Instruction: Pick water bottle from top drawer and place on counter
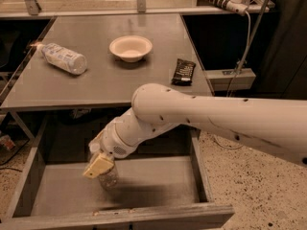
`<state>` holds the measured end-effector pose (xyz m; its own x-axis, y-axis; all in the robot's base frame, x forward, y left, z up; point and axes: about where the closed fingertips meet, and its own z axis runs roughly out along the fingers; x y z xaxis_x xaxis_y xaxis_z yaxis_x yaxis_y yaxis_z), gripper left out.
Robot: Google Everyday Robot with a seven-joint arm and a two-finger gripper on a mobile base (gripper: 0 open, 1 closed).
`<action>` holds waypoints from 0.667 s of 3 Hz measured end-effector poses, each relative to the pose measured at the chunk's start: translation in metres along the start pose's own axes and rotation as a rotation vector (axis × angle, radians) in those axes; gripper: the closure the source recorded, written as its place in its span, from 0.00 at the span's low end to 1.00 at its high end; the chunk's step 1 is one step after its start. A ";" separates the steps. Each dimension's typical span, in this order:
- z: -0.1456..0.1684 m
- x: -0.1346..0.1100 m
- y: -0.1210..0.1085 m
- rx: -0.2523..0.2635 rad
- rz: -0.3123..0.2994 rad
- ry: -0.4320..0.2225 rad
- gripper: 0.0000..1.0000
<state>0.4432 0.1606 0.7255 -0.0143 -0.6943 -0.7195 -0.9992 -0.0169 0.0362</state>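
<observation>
Grey top drawer [158, 188] holds water bottle [110, 178] beneath gripper [98, 166], grip unclear; bowl [130, 47] on counter [120, 83].

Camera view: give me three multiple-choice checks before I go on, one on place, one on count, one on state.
1. Where is the water bottle?
A. on the counter
B. in the drawer, under the gripper
C. on the floor

2. How many things lie on the counter?
A. one
B. three
C. five

3. How is the drawer?
A. pulled open
B. pushed shut
C. taken out and set aside

Answers:
1. B: the water bottle stands on the drawer floor at left, with the gripper right at its top.
2. B: a big bottle on its side, a bowl and a dark packet.
3. A: its floor and side walls show in front of the counter edge.
</observation>
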 end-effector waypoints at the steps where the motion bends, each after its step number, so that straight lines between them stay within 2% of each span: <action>1: 0.000 0.000 0.000 0.000 0.000 0.000 0.66; 2: 0.000 0.000 0.000 0.000 0.000 0.000 0.89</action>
<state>0.4432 0.1607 0.7255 -0.0142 -0.6943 -0.7195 -0.9992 -0.0170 0.0361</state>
